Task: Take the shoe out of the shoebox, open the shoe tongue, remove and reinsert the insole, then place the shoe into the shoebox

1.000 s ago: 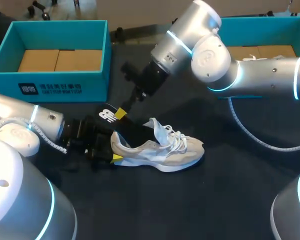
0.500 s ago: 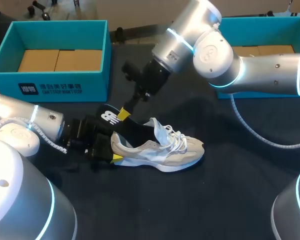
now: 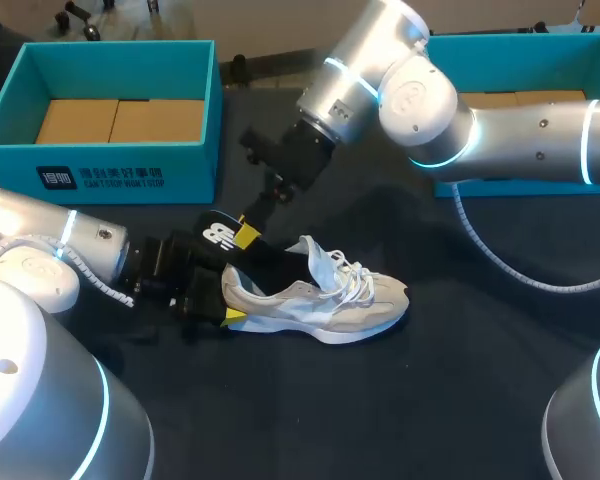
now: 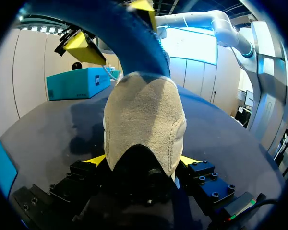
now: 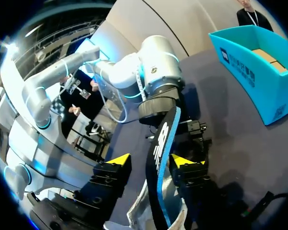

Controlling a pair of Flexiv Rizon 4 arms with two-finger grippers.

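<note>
The shoe (image 3: 320,305) stood on its sole in the middle of the dark tabletop (image 3: 400,410), toe towards the right arm's side and heel towards the left arm's. It was outside both boxes. Its white tongue (image 3: 315,258) stood up above the laces.

The left gripper (image 4: 143,162) lay low on the tabletop behind the shoe. It was clamped on the heel, with one yellow tip pressed to each side of the pale suede.

The dark insole (image 3: 212,232) rose out of the shoe's opening at a slant, back over the heel. Its lower end was inside the shoe.

The right gripper (image 5: 151,161) reached down from above with the free end of the insole between its fingers. The insole lay against one finger. A dark gap showed at the other, so the fingers stood apart and did not pinch it.

A teal box (image 3: 130,175) with cardboard in its bottom sat at the far left of the tabletop. A second teal box (image 3: 480,55) sat at the far right, partly hidden by the right arm.
</note>
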